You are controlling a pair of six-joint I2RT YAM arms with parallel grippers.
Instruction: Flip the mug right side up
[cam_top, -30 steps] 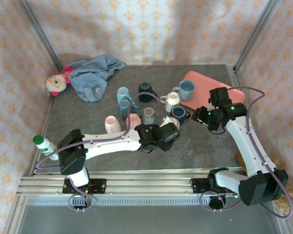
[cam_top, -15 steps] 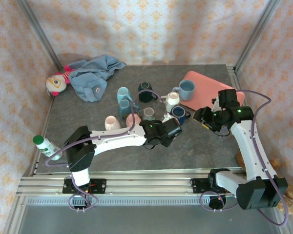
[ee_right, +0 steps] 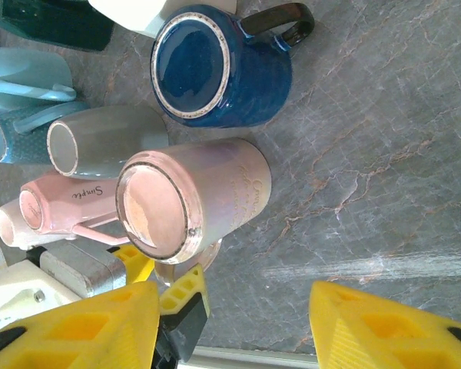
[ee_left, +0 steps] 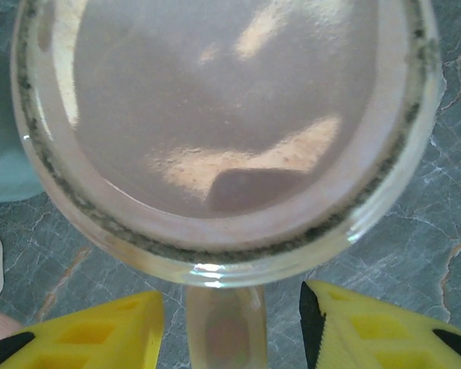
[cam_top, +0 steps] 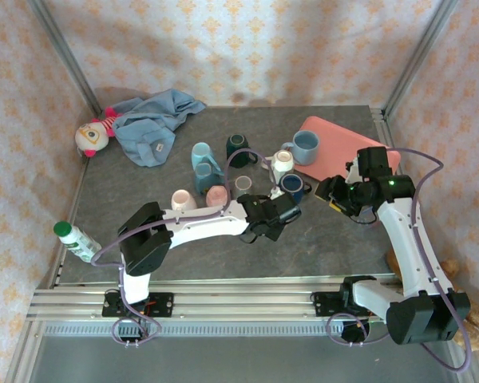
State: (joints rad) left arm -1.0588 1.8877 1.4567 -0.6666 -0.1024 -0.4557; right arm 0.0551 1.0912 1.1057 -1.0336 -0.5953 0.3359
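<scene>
Ten mugs (cam_top: 243, 185), one pink tray (cam_top: 345, 148), one cloth (cam_top: 156, 120), one doll (cam_top: 92, 136).

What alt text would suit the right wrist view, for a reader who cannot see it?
A pale pink mug stands upside down on the grey table, with the left tool straddling its handle. A dark blue mug, also inverted, stands beside it. The open right tool frames the foreground.
</scene>
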